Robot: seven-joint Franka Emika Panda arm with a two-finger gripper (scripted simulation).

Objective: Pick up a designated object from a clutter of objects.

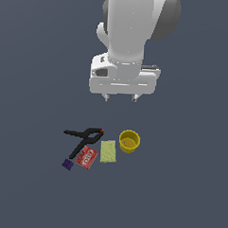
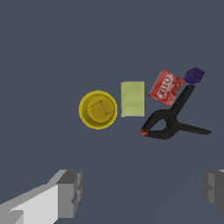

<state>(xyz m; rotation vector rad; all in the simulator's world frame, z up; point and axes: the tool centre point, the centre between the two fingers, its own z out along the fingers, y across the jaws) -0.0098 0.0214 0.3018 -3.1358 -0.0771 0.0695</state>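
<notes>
purple block [image 1: 68,164]: the target, and the tiniest thing in the pile. It sits at the exterior view's left end of the clutter, on the side toward the surface's near edge, touching or nearly touching the clamp's handle tip.

black clamp [image 1: 83,139]: sprawled just beside the block, red tip pointing toward the cup. That's the snag risk imo, so I'd come straight down and turn the fingers so neither lands on that handle.

red packet [image 1: 86,157]: flat, tucked against the clamp, close to the block too. Not much room on that side.

yellow-green rectangle [image 1: 108,151]: flat, middle of the row, out of the way.

yellow cup [image 1: 129,141]: upright at the right end, well apart from the target.

gripper [image 1: 120,98]: hanging high over the middle of the surface, fingers spread wide, holding nothing. Looks like it needs to shift toward the block's end before dropping.
</notes>
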